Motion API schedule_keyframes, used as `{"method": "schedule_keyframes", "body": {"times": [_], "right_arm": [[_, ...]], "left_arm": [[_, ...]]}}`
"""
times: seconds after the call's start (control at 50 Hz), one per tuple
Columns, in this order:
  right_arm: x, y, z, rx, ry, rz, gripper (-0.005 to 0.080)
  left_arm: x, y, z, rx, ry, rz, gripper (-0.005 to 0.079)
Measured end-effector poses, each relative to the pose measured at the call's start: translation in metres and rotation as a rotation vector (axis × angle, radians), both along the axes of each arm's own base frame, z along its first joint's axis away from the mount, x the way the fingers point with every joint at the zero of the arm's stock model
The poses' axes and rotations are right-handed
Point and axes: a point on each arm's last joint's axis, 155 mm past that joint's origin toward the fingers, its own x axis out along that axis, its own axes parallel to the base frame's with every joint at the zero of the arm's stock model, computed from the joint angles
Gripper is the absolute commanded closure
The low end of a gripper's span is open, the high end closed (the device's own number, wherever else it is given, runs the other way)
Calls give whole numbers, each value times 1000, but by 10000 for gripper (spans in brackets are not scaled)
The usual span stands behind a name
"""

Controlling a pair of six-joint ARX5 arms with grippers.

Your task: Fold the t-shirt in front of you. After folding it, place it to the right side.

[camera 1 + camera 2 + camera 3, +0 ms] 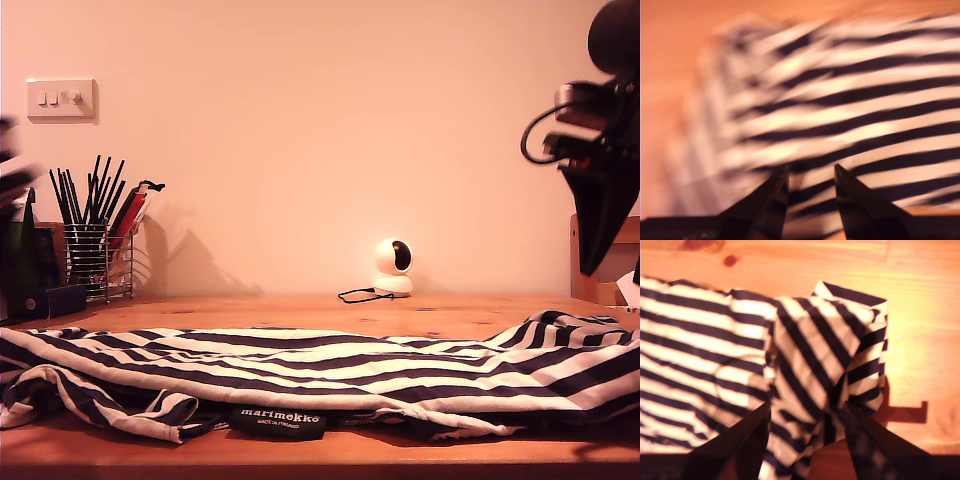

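Nearest the exterior camera, a dark label (pixel 281 419) with white lettering hangs at the front edge of the t-shirt (pixel 330 365), which lies spread across the wooden table (pixel 300 308) in navy and white stripes. Behind it stand a wire holder (pixel 99 262) full of dark pens, a small white camera (pixel 393 267) with its cable, and a plain wall carrying a light switch (pixel 61 99). One arm (pixel 598 130) hangs high at the exterior view's right, clear of the cloth; a blurred dark shape at that view's left edge cannot be made out. The first wrist view is blurred: the first gripper (pixel 811 172) has its fingers (pixel 771 197) parted with striped cloth showing in the gap and beyond the tips, bare table past the shirt's edge; whether they touch the cloth cannot be told. The second gripper (pixel 807 410) is likewise spread and holds nothing, a folded-over sleeve (pixel 830 345) lying just ahead of its fingers (pixel 747 437), table beyond.
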Motion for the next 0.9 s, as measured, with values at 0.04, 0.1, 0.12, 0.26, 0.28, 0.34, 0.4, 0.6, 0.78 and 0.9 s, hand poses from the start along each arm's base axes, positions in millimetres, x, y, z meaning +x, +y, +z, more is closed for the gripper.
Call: {"method": "schedule_keyframes", "body": {"times": [0.04, 0.1, 0.12, 0.26, 0.28, 0.34, 0.4, 0.6, 0.78, 0.9], "right_arm": [[0, -3, -6, -2, 21, -8, 321], [2, -6, -17, -5, 49, -18, 321], [3, -7, -20, -6, 57, -19, 321], [8, -11, -39, -14, 85, -20, 321], [10, -11, -40, -16, 82, -17, 321], [13, -12, -40, -24, 67, -4, 321], [16, -12, -40, -24, 57, -1, 320], [14, -20, -48, -49, 78, 1, 284], [12, -22, -59, -62, 106, 31, 284], [13, -27, -59, -60, 103, 19, 284]], "left_arm": [[0, -10, 3, -23, -7, -18, 486], [0, -26, 7, -55, -20, -49, 486], [0, -31, 8, -66, -24, -59, 486], [-2, -58, 13, -86, -58, -136, 486], [-3, -61, 14, -86, -60, -145, 486], [-4, -69, 15, -91, -67, -164, 486], [-5, -75, 16, -98, -72, -170, 486], [-7, -84, 18, -104, -81, -192, 487], [-7, -85, 18, -104, -80, -196, 487], [-7, -85, 18, -104, -80, -196, 487]]}}
